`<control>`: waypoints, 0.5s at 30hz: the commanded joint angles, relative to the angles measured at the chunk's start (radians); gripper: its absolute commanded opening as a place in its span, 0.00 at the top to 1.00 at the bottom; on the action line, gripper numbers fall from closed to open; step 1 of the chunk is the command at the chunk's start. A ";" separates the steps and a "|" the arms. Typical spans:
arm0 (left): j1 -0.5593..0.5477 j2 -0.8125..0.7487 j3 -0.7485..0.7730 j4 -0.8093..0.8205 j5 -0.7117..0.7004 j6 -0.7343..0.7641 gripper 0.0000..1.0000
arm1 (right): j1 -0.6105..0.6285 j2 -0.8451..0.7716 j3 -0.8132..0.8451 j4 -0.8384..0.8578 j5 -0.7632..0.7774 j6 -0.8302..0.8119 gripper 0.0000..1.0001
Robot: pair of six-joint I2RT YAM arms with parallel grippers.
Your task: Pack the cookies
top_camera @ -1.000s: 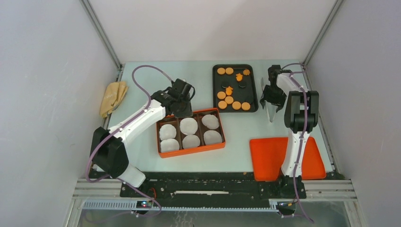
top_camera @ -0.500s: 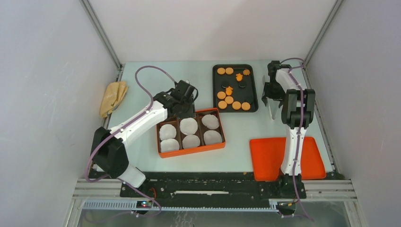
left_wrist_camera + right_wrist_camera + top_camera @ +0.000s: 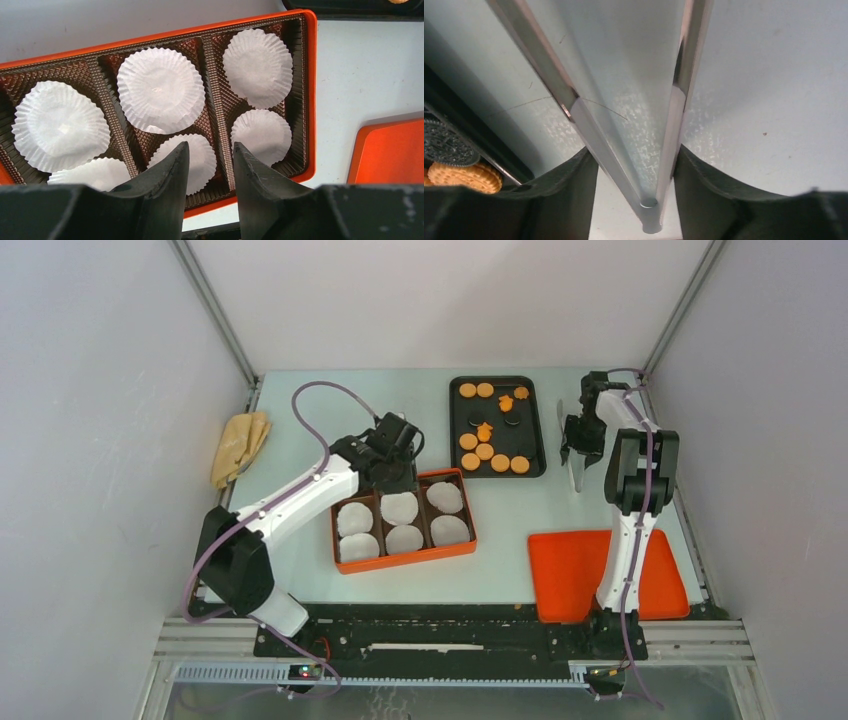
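Note:
The cookies (image 3: 485, 451), orange discs with a few black ones, lie on a black tray (image 3: 536, 420) at the back. The right wrist view catches an orange and a black cookie (image 3: 466, 176) at its left edge. My right gripper (image 3: 572, 445) is down on the table right of the tray. Its fingers (image 3: 631, 150) press both arms of metal tongs (image 3: 536, 55) near the hinge. My left gripper (image 3: 392, 472) hovers over the back edge of an orange box (image 3: 403, 562), and its jaws (image 3: 211, 150) stand open on nothing. White paper liners (image 3: 160, 90) fill the box's compartments.
An orange lid (image 3: 575, 570) lies flat at the front right, beside the right arm's base. A tan cloth (image 3: 240, 445) sits at the table's left edge. Cage walls close in on both sides and at the back.
My right gripper has shifted back and to the right over the tongs, and its jaws have narrowed onto them. My left gripper has crept slightly right over the box.

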 commanded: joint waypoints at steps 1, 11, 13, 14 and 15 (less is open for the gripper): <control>-0.016 0.004 0.002 0.016 -0.003 -0.023 0.57 | 0.017 0.051 -0.049 -0.061 -0.044 -0.032 0.46; -0.028 0.014 0.041 -0.004 -0.016 -0.019 0.58 | 0.044 -0.166 -0.149 0.007 0.019 0.034 0.55; -0.029 0.016 0.059 -0.009 -0.022 -0.015 0.58 | 0.059 -0.236 -0.163 0.016 0.045 0.041 0.55; -0.028 0.018 0.069 -0.011 -0.026 -0.010 0.58 | 0.083 -0.266 -0.165 0.015 0.057 0.044 0.56; -0.028 0.020 0.080 -0.016 -0.029 -0.007 0.58 | 0.094 -0.290 -0.164 0.009 0.065 0.047 0.56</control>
